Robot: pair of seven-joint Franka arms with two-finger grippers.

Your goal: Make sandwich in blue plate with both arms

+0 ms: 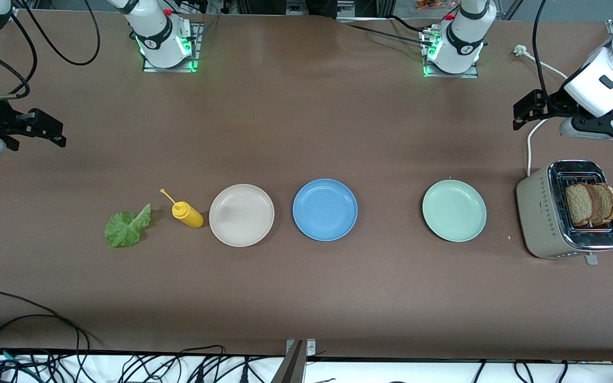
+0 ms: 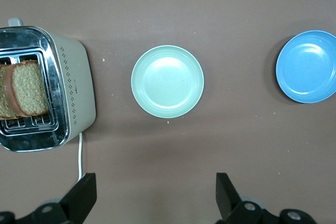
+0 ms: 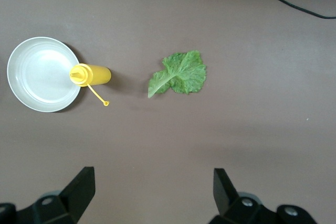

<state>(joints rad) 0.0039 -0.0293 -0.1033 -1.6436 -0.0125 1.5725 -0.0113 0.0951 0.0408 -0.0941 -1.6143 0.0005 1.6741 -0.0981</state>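
Observation:
The blue plate (image 1: 325, 209) (image 2: 307, 66) lies bare in the middle of the table. Two brown bread slices (image 1: 589, 204) (image 2: 23, 89) stand upright in the toaster (image 1: 567, 210) (image 2: 68, 90) at the left arm's end. A green lettuce leaf (image 1: 127, 227) (image 3: 178, 74) lies flat on the table at the right arm's end. My left gripper (image 1: 525, 110) (image 2: 156, 192) hangs open above the table near the toaster, holding nothing. My right gripper (image 1: 46, 128) (image 3: 154, 188) hangs open over the table at its own end, holding nothing.
A beige plate (image 1: 241, 215) (image 3: 42, 74) sits beside the blue plate, with a yellow squeeze bottle (image 1: 186, 213) (image 3: 90, 75) lying between it and the lettuce. A mint-green plate (image 1: 454, 210) (image 2: 167, 81) lies between the blue plate and the toaster. Cables trail along the table's near edge.

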